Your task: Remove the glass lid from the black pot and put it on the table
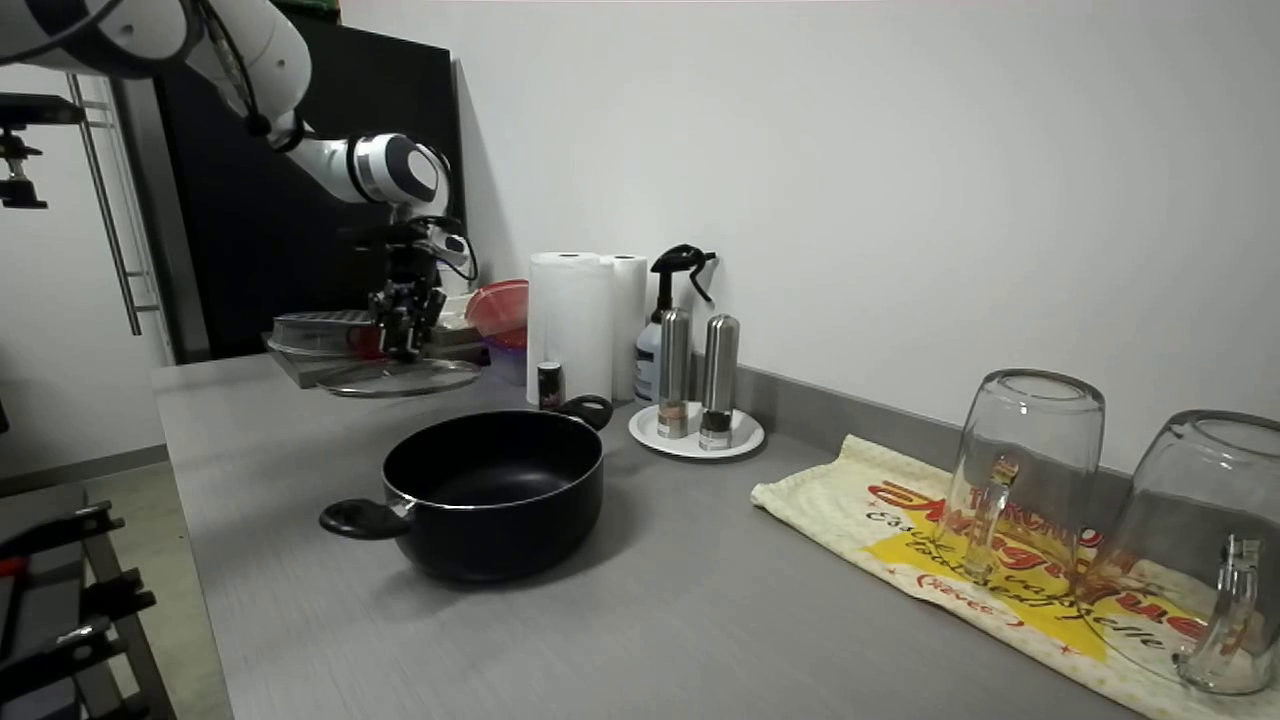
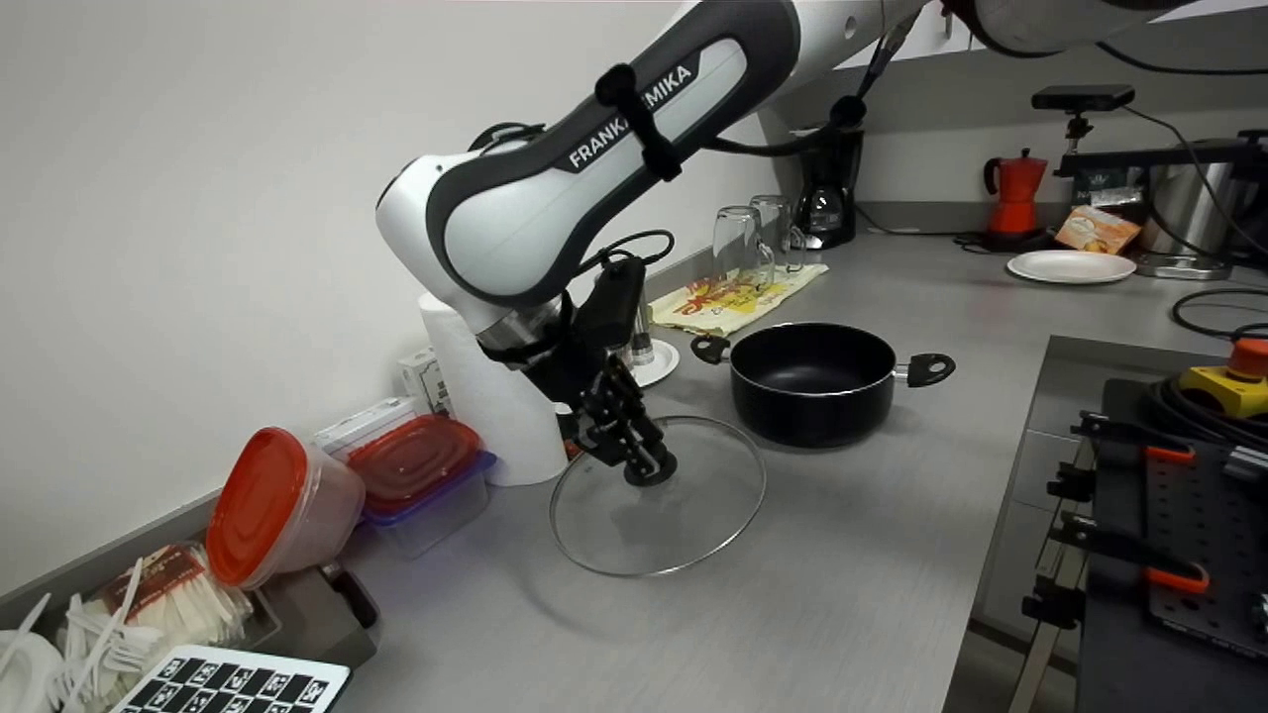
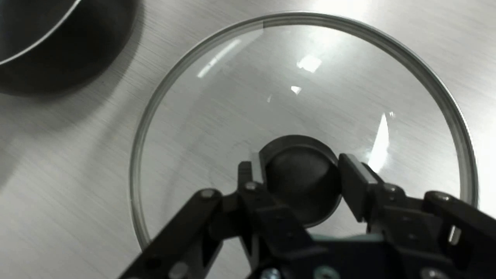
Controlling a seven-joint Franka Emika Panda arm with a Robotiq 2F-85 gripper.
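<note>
The glass lid (image 1: 398,381) is clear and round with a dark central knob. It also shows in an exterior view (image 2: 659,535) and in the wrist view (image 3: 217,116). My gripper (image 3: 300,170) is shut on the lid's knob, one finger on each side. It also shows in both exterior views (image 1: 405,345) (image 2: 634,458). The lid hangs beside the pot, seemingly a little above the grey table (image 2: 792,614), with a shadow below it. The black pot (image 1: 500,540) stands uncovered on the table, in an exterior view (image 2: 812,411) and at the wrist view's upper left (image 3: 77,58).
Paper towel rolls (image 1: 570,320), a spray bottle (image 1: 650,350) and two mills on a white plate (image 1: 640,440) stand along the wall. Red-lidded containers (image 2: 267,505) and a grey box (image 2: 317,624) are near the lid. Glass mugs (image 1: 1030,450) stand on a cloth (image 1: 860,500).
</note>
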